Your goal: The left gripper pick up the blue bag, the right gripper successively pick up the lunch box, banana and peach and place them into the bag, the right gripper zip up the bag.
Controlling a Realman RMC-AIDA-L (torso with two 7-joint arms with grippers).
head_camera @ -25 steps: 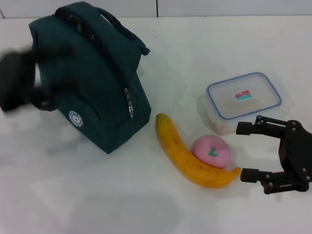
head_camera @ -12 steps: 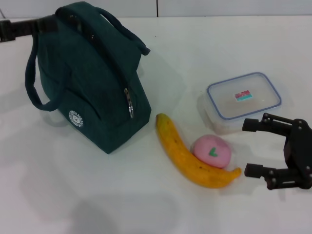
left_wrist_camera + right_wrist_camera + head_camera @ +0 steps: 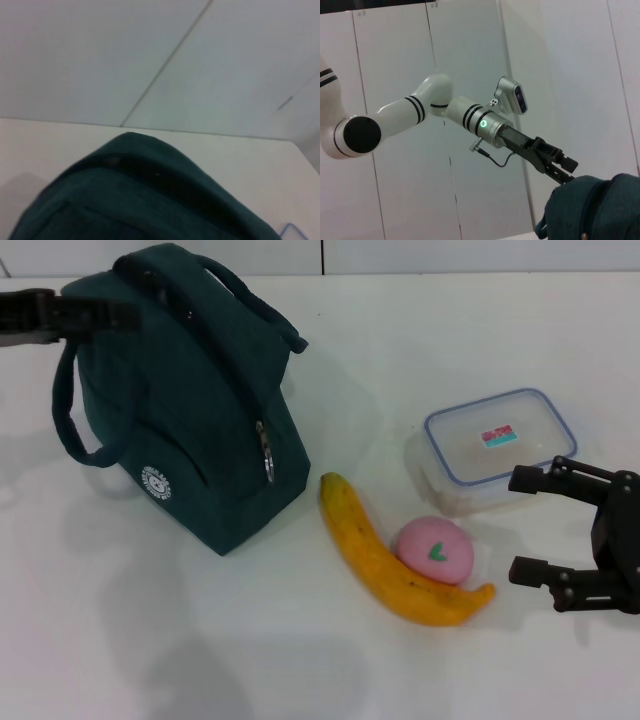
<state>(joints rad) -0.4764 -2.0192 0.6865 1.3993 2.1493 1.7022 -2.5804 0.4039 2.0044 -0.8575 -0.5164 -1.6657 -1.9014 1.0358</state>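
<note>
My left gripper point(image 3: 118, 313) reaches in from the left at the top back corner of the blue bag point(image 3: 195, 410), right at the bag's upper edge by the handles; can't tell whether its fingers are spread or closed, or if they actually hold fabric. The right wrist view shows the same left gripper point(image 3: 563, 169) tip meeting the top of the bag point(image 3: 592, 210). Left wrist view is mostly wall and table, with the bag's rounded top point(image 3: 145, 200) close up at the bottom. My right gripper point(image 3: 530, 526) sits low at the right edge, fingers spread wide, holding nothing, just beside the near right corner of the lunch box point(image 3: 497, 448) and to the right of the banana's tip. The bag stands upright on the white table point(image 3: 200, 640), zipper pull hanging on its front. The banana point(image 3: 390, 560) lies between bag and gripper, curving toward the right. The peach point(image 3: 434, 550) rests touching the banana's inner curve, in front of the lunch box, lid on.
</note>
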